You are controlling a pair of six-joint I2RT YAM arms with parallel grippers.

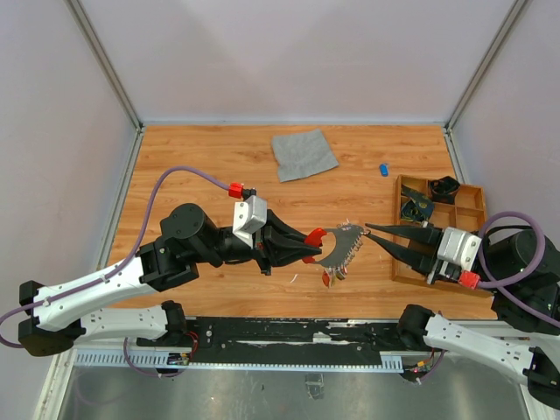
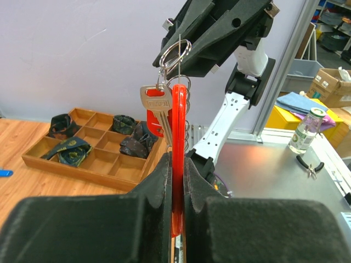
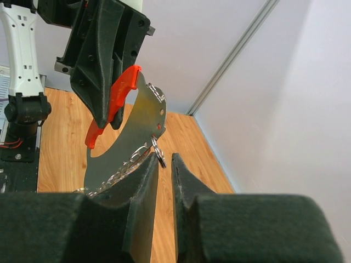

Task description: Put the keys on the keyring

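Observation:
My left gripper (image 1: pixel 299 247) is shut on the red part of the keyring (image 1: pixel 315 235), which shows edge-on between its pads in the left wrist view (image 2: pixel 179 131). A grey crescent plate (image 1: pixel 343 245) reaches right from the red part, with thin chains and keys (image 1: pixel 331 276) hanging under it. A silvery key (image 2: pixel 155 107) hangs close beside the red part. My right gripper (image 1: pixel 368 230) is at the plate's right end. Its jaws stand a narrow gap apart (image 3: pixel 164 157), and a small split ring (image 3: pixel 159 152) rests against the left fingertip.
A wooden compartment tray (image 1: pixel 473 189) with dark bundles stands at the right, under my right arm, and shows in the left wrist view (image 2: pixel 82 160). A grey cloth (image 1: pixel 304 154) lies at the back. A small blue piece (image 1: pixel 383 169) lies near the tray.

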